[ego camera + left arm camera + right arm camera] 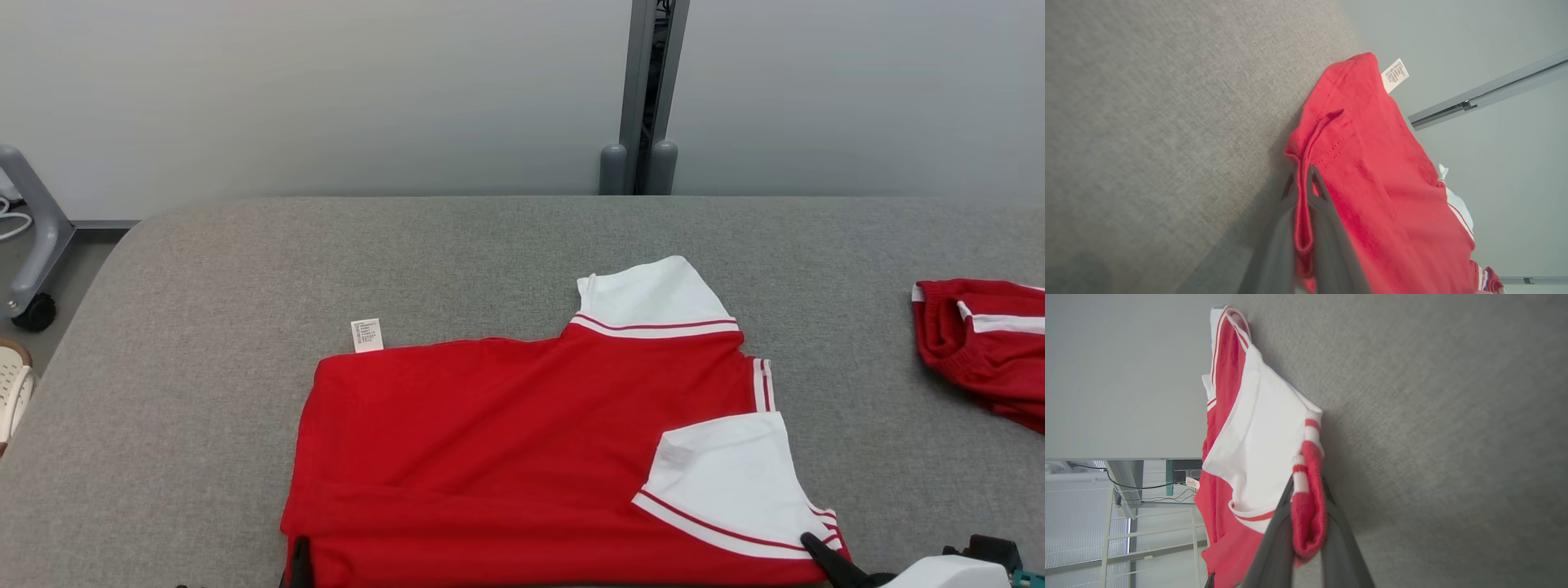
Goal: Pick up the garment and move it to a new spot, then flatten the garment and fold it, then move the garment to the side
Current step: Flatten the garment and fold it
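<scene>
The garment [506,441] is a red shirt with white sleeves, lying partly folded on the grey table [204,327], a white label at its far left corner. Its near edge is lifted. My left gripper [299,563] sits at the garment's near left corner. In the left wrist view the left gripper [1301,179] is shut on a red hem fold of the garment [1372,175]. My right gripper [820,551] is at the near right corner by the white sleeve. In the right wrist view the right gripper [1308,490] is shut on the striped red collar edge of the garment [1261,433].
A second red and white piece of clothing [984,347] lies at the table's right edge. A grey post [649,98] stands behind the table against the pale wall. A wheeled grey stand [33,237] is on the floor at the left.
</scene>
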{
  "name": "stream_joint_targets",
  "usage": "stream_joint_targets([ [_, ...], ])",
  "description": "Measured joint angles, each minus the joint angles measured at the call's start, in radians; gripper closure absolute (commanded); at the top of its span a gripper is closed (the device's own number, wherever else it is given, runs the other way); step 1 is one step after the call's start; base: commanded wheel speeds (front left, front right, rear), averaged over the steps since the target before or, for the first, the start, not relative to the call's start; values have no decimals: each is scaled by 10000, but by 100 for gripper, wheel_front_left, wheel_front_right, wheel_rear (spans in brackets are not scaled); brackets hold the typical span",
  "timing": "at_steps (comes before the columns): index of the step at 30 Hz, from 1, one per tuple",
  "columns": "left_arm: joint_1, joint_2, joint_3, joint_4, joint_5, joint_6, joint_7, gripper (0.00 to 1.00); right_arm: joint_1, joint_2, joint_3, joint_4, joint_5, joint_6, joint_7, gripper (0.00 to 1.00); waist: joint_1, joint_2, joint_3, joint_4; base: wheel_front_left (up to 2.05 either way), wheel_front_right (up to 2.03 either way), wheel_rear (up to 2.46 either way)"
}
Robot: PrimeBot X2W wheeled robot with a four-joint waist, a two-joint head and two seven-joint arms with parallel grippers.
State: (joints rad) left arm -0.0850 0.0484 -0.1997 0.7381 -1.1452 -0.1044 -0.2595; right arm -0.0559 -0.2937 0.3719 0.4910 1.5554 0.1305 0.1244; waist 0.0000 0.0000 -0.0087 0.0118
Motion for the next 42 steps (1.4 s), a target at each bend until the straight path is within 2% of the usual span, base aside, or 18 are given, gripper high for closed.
stream_joint_targets([
  [1, 0, 2, -2, -40, -2, 4, 8, 100, 0, 2, -6, 35, 0, 2, 0, 100, 0, 0, 2, -2, 0, 0, 0],
  [2, 2, 2, -8, -77, 0, 23, 8, 100, -3, 4, -17, 105, -10, 2, -19, 91, 0, 0, 6, -8, 0, 0, 0],
  [3, 4, 0, -8, -100, 0, 94, 8, 100, -5, 4, -21, 180, -63, 0, -71, 2, 0, 0, 10, -11, 0, 0, 0],
  [4, 6, 0, 15, -109, 0, 199, 8, 100, -12, -10, -29, 270, -86, 0, -105, 0, 0, 0, 9, -11, 0, 0, 0],
  [5, 10, 0, 52, -123, 21, 311, 8, 20, -33, -23, -42, 336, -134, 2, -125, 0, 0, 0, 6, -11, 0, 0, 0],
  [6, 12, 0, 94, -142, 31, 403, 8, 0, -80, -38, -58, 364, -192, 2, -203, 0, 0, 0, 1, -13, 0, 0, 0],
  [15, 100, 155, 583, -564, 570, 1043, -10, 0, -506, -435, -451, 568, -639, 0, -901, 0, 0, 0, -60, -13, 0, 0, 0],
  [18, 105, 299, 1058, -1158, 1360, 1329, -19, 0, -744, -663, -506, 328, -1175, 0, -1480, 0, 0, 0, -67, 1, 0, 0, 0],
  [22, 115, 395, 1601, -2121, 3028, 1536, -21, 0, -1037, -886, -460, -19, -2102, 0, -2408, 0, 0, 0, -56, 8, 0, 0, 0],
  [24, 117, 401, 1776, -2652, 4029, 1574, -19, 0, -1138, -989, -282, -138, -2792, 0, -2817, 0, 0, 0, -48, 0, 0, 0, 0],
  [25, 118, 389, 1891, -3131, 4993, 1570, -21, 0, -1283, -1041, -130, -265, -3289, 0, -3116, 0, 0, 0, -42, -23, 0, 0, 0],
  [26, 121, 362, 1941, -3363, 5467, 1563, -19, 0, -1354, -1030, -59, -337, -3526, 2, -3239, 0, 0, 0, -37, -37, 0, 0, 0],
  [31, 163, 178, 2069, -4155, 7225, 1315, -21, 0, -1615, -1093, 207, -650, -5093, 2, -3712, 0, 0, 0, -6, -118, 0, 0, 0],
  [35, 282, 50, 1946, -4347, 8061, 1216, -19, 0, -1647, -1080, 48, -692, -6715, 2, -3820, 0, 0, 0, 22, -161, 0, 0, 0],
  [42, 469, 19, 1582, -4249, 8847, 1244, -19, 0, -1336, -497, -711, -1177, -9655, 2, -3847, 0, 0, 0, 134, -218, 0, 0, 0],
])
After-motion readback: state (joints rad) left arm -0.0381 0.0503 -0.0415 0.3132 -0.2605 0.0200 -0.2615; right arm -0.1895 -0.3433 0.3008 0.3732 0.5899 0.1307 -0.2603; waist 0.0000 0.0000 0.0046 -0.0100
